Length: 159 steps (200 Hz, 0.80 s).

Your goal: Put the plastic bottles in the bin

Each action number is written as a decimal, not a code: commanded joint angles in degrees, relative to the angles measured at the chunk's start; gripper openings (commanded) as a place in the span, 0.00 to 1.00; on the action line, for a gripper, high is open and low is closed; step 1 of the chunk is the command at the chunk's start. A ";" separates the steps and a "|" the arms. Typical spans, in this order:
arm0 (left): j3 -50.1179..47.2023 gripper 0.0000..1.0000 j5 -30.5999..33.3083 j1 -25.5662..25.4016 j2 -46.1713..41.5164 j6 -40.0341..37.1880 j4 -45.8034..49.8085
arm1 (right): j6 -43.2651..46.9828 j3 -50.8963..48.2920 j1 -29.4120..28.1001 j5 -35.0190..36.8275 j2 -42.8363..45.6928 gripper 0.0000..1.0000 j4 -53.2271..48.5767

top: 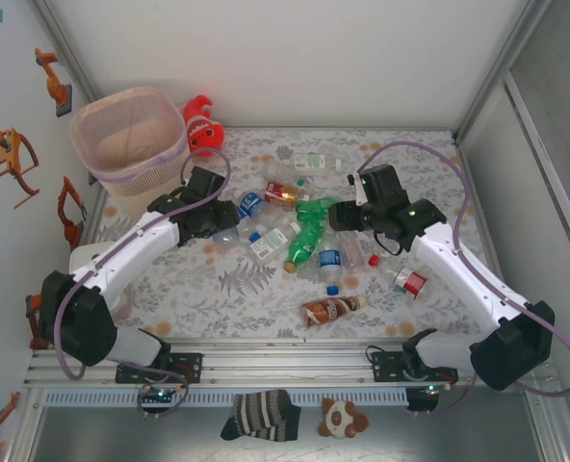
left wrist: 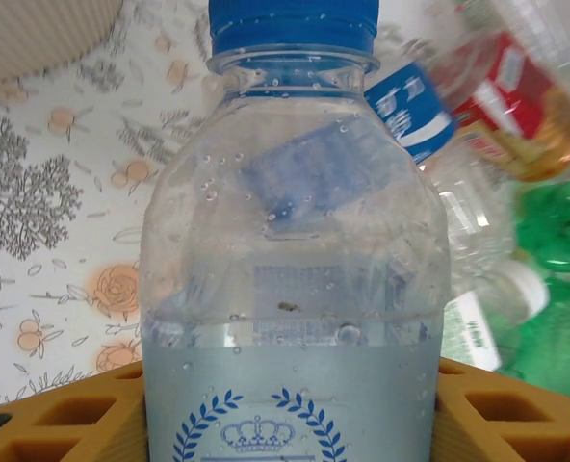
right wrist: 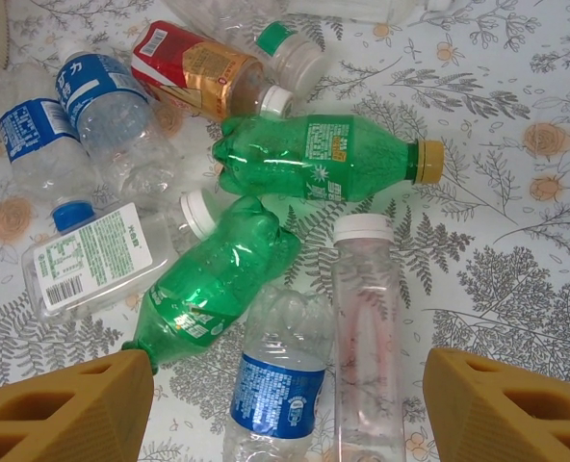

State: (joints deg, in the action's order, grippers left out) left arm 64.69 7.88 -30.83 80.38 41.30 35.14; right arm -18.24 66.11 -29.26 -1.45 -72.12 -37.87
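From above: my left gripper [top: 218, 223] stretches over the floral tablecloth [top: 237, 289], clamped on a clear bottle [top: 229, 234]; the pale-pink bin [top: 121, 176] stands upright beyond this gripper and to its left, near but apart; a red fish plush [top: 201, 125] sits just beside the bin; my right gripper [top: 341, 218] hangs at the right of the bottle pile [top: 299, 226], which lies between my 2 grippers; a brown bottle [top: 331, 309] and a red-labelled bottle [top: 410, 281] lie on my side of the right gripper, apart from the pile.

Left wrist: the held bottle stands straight out from my grip, its blue cap [left wrist: 293, 24] pointing away from me; my orange fingers [left wrist: 64, 419] press on both its sides; its pale label bears a blue crown; blurred bottles lie off to its right.

Right wrist: my orange fingertips [right wrist: 64, 409] stand wide apart, gripping nothing; between them lie a blue-labelled bottle [right wrist: 275, 385] and a white-capped clear bottle [right wrist: 367, 318], side by side; just beyond, 2 green bottles [right wrist: 314, 159] meet at their crushed ends; farther still, to the left, lies an amber bottle [right wrist: 194, 72] with a red label.
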 commanded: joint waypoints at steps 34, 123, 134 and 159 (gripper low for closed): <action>8.15 0.56 1.69 -0.24 -4.53 -7.22 4.30 | -0.57 2.25 0.36 -0.48 -0.46 0.73 0.94; 22.81 0.56 5.84 5.04 -3.02 -18.19 10.64 | -0.27 2.71 0.36 0.03 0.13 0.73 0.68; 24.29 0.55 5.83 6.29 -3.22 -19.22 10.85 | -0.24 2.71 0.42 0.05 0.31 0.73 0.64; 27.61 0.52 7.47 8.35 -3.64 -22.15 10.88 | -0.16 2.71 0.42 0.14 0.40 0.73 0.60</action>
State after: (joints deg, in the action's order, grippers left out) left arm 88.53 13.10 -24.05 77.49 24.01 44.71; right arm -18.24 66.74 -29.26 -1.91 -72.23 -37.69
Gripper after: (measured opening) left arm 0.539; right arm 0.731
